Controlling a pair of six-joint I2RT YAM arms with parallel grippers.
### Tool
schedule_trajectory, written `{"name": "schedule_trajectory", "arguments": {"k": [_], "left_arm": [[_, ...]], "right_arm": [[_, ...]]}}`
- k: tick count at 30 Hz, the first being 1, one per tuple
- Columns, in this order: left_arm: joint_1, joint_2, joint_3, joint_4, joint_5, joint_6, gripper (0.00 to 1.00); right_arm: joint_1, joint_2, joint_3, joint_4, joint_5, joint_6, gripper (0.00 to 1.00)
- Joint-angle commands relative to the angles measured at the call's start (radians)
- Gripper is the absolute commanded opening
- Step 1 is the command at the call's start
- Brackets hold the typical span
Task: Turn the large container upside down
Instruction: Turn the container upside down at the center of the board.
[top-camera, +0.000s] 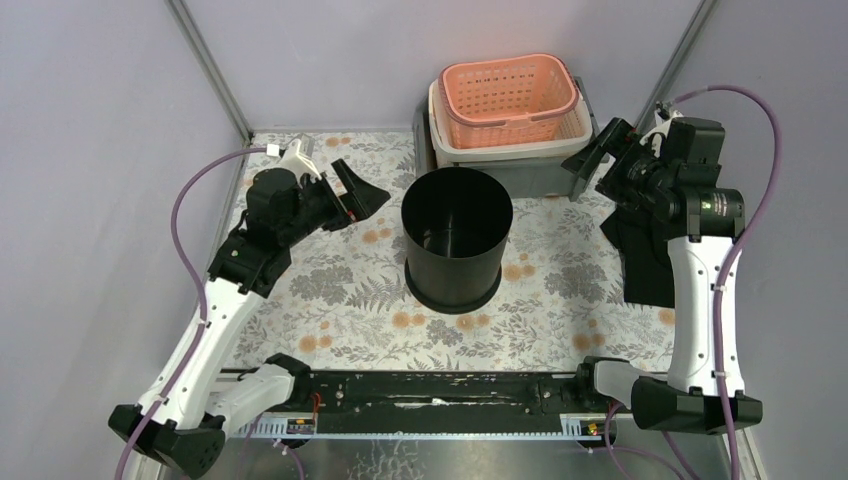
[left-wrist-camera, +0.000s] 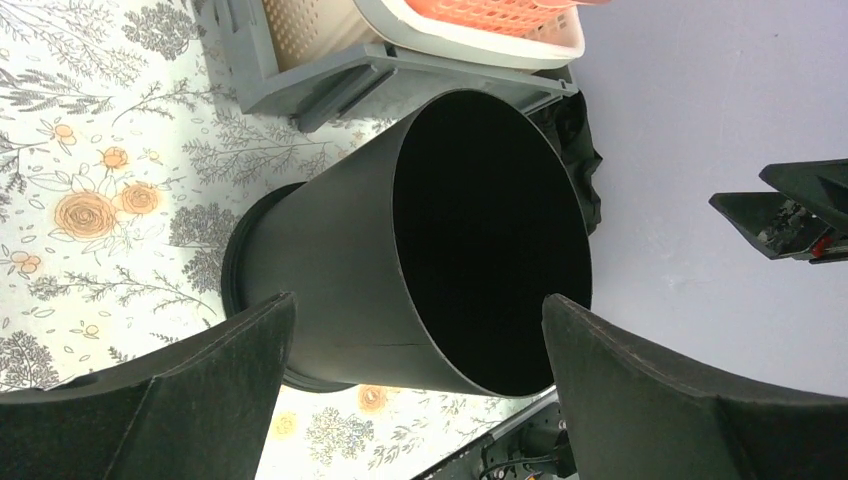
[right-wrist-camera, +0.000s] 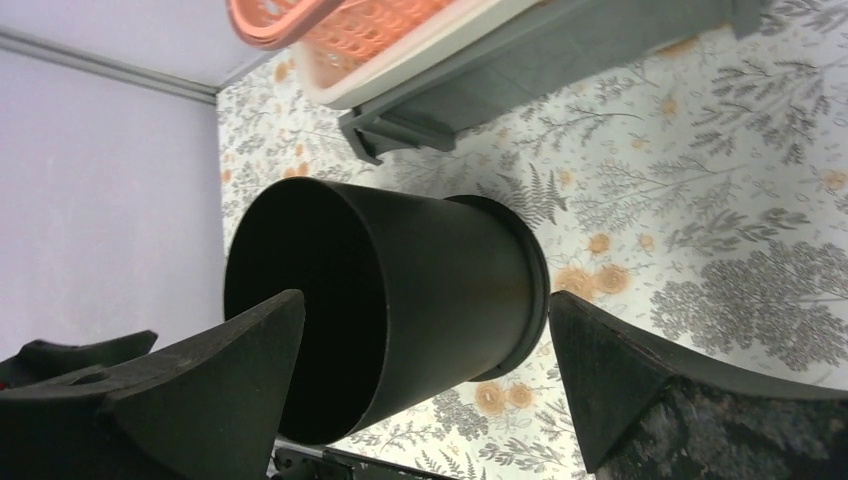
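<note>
Floral-patterned tablecloth (top-camera: 340, 290) underneath, and at its centre the large black cylindrical plastic container (top-camera: 456, 240) stands upright, mouth up, not yet flipped. Left gripper (top-camera: 362, 197) and right gripper (top-camera: 592, 160) flank it, both spread wide and empty, seemingly poised to squeeze its walls between them. Behind sits a salmon-pink perforated basket (top-camera: 510, 95), nested in a white tub (top-camera: 562, 130) and grey bin (top-camera: 530, 176).

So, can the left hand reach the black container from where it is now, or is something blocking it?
Probably yes: the open left hand faces the black container with nothing between them; the baskets stand behind it, out of the way.
</note>
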Motion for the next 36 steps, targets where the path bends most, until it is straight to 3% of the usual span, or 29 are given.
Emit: {"name": "schedule_trajectory", "arguments": {"k": [1, 13, 21, 27, 36], "left_arm": [[-0.005, 0.008, -0.018, 0.051, 0.029, -0.027, 1.00], [-0.008, -0.030, -0.077, 0.019, -0.111, -0.027, 1.00], [-0.014, -0.044, -0.026, -0.083, -0.148, -0.010, 1.00], [-0.015, -0.063, -0.019, -0.060, -0.171, -0.050, 1.00], [-0.014, -0.006, 0.018, -0.079, -0.175, -0.007, 1.00]], "right_arm": [[0.003, -0.004, 0.024, -0.015, 0.053, -0.035, 0.99], [0.010, 0.016, -0.049, 0.038, -0.073, -0.091, 0.99], [0.050, -0.026, -0.135, 0.099, -0.070, -0.048, 0.99], [0.078, -0.068, -0.202, 0.169, -0.091, -0.003, 0.99], [0.231, -0.043, -0.138, 0.095, -0.007, -0.077, 1.00]]}}
